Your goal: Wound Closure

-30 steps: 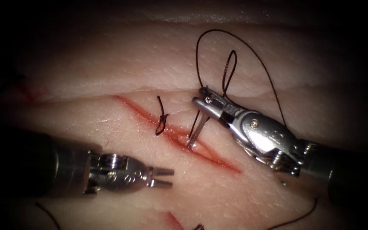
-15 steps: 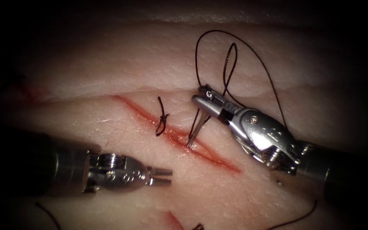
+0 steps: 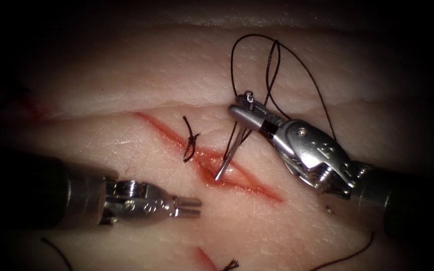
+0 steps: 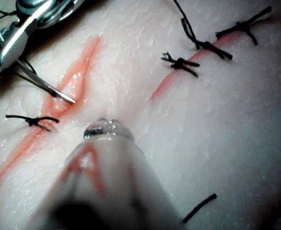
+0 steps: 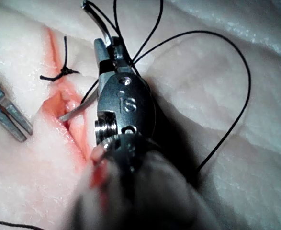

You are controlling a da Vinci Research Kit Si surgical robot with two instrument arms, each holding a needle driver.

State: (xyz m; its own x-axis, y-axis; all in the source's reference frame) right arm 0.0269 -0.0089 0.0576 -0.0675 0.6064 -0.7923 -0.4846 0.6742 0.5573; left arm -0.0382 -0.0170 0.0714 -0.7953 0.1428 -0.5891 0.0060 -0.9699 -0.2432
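Tissue (image 3: 126, 80) of pale pork belly carries a slanting cut (image 3: 257, 188) rimmed with red fluid (image 3: 212, 170), and one tied stitch (image 3: 191, 143) with its cut ends standing up crosses it to the left of the gaping part. The right pincer (image 3: 242, 106) is clamped on the curved needle (image 3: 227, 158) near its rear end, on the right side of the cut; the needle slants down from there, and its tip is pushed into the lower left lip of the cut, out of sight. Dark thread (image 3: 297, 65) loops up behind the right pincer and over the tissue beyond it. The left pincer (image 3: 191, 207) hangs left of the cut, below the stitch, its two prongs slightly apart and holding nothing.
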